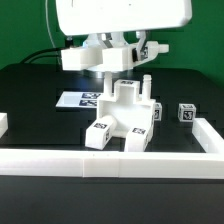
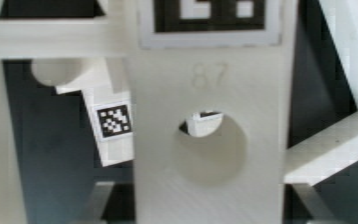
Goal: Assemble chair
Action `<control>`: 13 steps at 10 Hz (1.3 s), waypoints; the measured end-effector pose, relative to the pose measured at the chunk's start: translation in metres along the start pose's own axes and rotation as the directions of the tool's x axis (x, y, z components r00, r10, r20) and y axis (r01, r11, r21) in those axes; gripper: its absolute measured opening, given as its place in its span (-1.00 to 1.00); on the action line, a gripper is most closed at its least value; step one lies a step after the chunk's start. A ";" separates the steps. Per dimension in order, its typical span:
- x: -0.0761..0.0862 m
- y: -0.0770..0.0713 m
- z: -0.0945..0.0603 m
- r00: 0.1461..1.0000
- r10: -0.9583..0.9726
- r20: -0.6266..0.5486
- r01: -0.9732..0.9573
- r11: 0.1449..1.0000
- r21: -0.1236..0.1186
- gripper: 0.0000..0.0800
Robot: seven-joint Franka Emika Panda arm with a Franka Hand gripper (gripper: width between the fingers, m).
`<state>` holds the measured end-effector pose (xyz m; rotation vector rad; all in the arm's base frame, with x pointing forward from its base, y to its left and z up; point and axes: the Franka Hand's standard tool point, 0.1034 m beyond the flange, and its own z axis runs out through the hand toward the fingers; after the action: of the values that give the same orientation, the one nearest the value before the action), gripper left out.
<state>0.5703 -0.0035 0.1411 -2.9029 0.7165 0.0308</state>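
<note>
Gripping from above, the gripper [image 1: 108,75] has its jaws drawn narrow on what appears to be the upright panel [image 2: 208,110] of the chair [image 1: 122,120]. The chair sits at the centre of the exterior frame, just above the border wall [image 1: 110,160] and lower right of the marker board [image 1: 80,99]. The panel is held in the gripper's jaws with its long axis vertical, so the coming move probably runs along that vertical line. A loose block [image 1: 185,113] lies at centre right, apart from the chair.
</note>
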 end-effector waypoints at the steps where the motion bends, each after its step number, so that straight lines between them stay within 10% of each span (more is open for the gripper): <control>1: 0.000 0.000 0.001 1.000 -0.001 0.001 0.001 1.000 -0.001 -0.29; 4: -0.008 -0.015 0.006 0.984 -0.176 0.005 0.176 0.980 -0.089 -0.29; 13: -0.019 -0.026 0.024 0.981 -0.191 0.026 0.192 0.976 -0.100 -0.29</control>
<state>0.5662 0.0320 0.1222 -3.0514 0.4414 0.0706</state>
